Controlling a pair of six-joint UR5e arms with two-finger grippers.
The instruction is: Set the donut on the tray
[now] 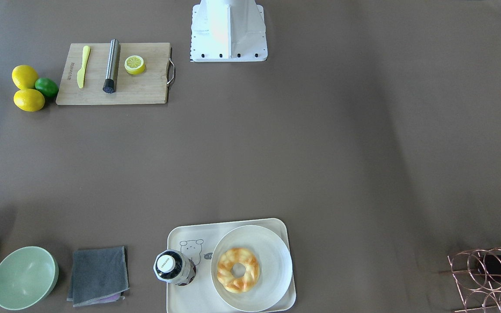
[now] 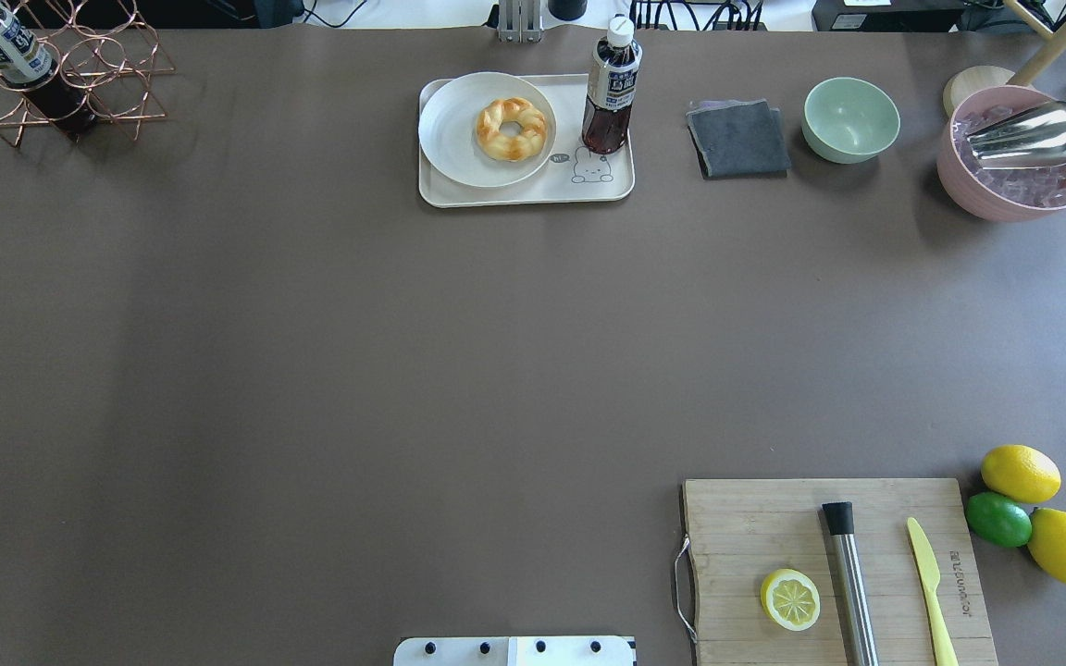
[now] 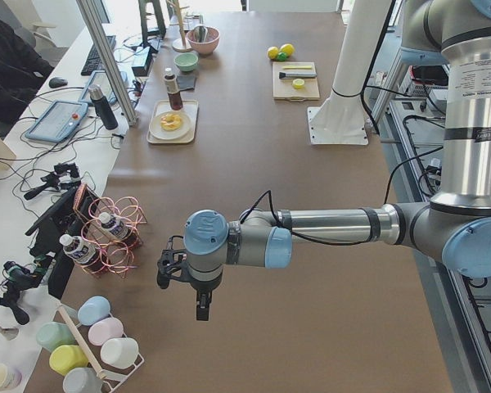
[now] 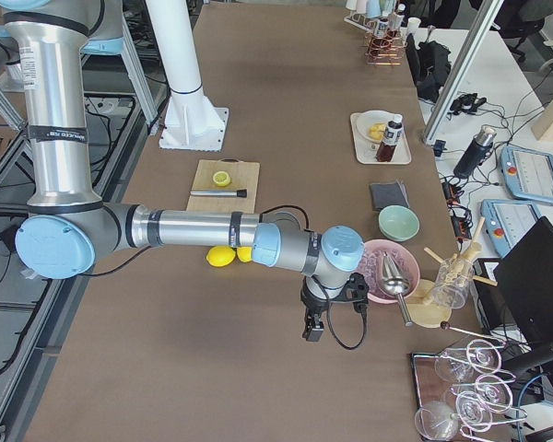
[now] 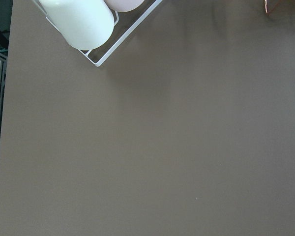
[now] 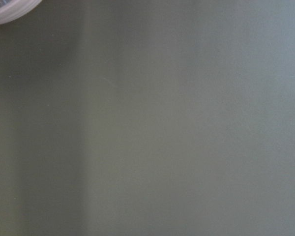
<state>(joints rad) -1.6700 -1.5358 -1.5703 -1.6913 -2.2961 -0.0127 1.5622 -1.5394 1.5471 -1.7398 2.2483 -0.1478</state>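
Observation:
The donut [image 1: 238,269] is a braided golden ring lying on a round off-white plate [image 1: 272,256]. The plate sits on the cream-white tray [image 1: 198,295] with the bear drawing, at the table's far edge from the robot. The overhead view shows the donut [image 2: 512,129], plate [image 2: 450,129] and tray [image 2: 533,192] too. A dark drink bottle [image 2: 611,88] stands on the tray beside the plate. My left gripper [image 3: 200,307] hangs over the table's left end, far from the tray. My right gripper [image 4: 311,330] hangs near the pink bowl at the right end. I cannot tell whether either is open or shut.
A wooden cutting board [image 2: 885,536] with a lemon slice [image 2: 790,598], metal rod and yellow knife lies near right. Lemons and a lime [image 2: 998,519] sit beside it. A grey cloth [image 2: 738,137], green bowl [image 2: 850,118], pink ice bowl [image 2: 1019,157] and copper bottle rack [image 2: 52,69] line the far edge.

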